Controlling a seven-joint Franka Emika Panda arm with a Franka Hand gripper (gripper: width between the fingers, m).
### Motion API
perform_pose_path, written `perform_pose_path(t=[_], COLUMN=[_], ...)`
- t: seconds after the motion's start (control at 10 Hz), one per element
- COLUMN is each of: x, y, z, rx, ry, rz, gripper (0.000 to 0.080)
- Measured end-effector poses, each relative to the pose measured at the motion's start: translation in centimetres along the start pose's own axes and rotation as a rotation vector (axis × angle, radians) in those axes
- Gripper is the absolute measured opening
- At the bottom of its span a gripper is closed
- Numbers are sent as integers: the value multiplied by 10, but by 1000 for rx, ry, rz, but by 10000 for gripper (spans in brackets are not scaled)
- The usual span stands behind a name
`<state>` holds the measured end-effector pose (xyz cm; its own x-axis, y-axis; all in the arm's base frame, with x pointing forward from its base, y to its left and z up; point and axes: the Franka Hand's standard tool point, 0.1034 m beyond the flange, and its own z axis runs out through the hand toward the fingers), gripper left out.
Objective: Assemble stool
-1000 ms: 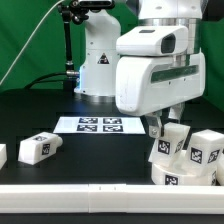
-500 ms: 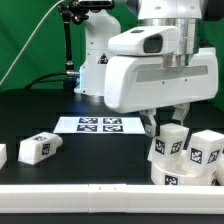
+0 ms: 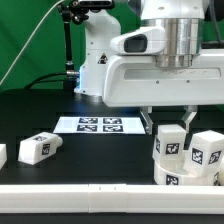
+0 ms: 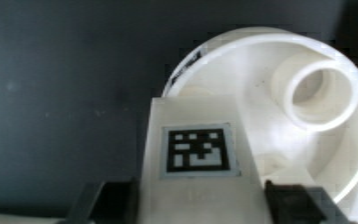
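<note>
My gripper stands over the exterior view's right side, its two fingers on either side of a white block leg with a square tag. The leg stands upright on the round white seat. In the wrist view the leg fills the gap between the dark fingertips, and the seat disc with a round socket lies under it. The gripper is shut on this leg. A second leg stands on the seat beside it.
A loose leg lies on the black table at the exterior view's left, another at the left edge. The marker board lies behind. A long white rail runs along the front. The robot base stands at the back.
The wrist has turned about its vertical axis, and the held leg has turned with it from tilted to more upright on the seat. The seat and the second leg have shifted slightly right; the other parts have not moved.
</note>
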<state>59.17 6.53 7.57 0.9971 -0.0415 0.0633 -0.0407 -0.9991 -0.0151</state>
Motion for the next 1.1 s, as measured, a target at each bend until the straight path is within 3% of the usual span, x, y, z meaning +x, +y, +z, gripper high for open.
perform_pose_path(t=[0.2, 0.9, 1.1], x=[0, 1, 0], y=[-1, 0, -1], z=[0, 0, 0], rx=[-1, 7, 24], ry=[-1, -2, -11], rz=[245, 636, 864], gripper=[340, 340, 340])
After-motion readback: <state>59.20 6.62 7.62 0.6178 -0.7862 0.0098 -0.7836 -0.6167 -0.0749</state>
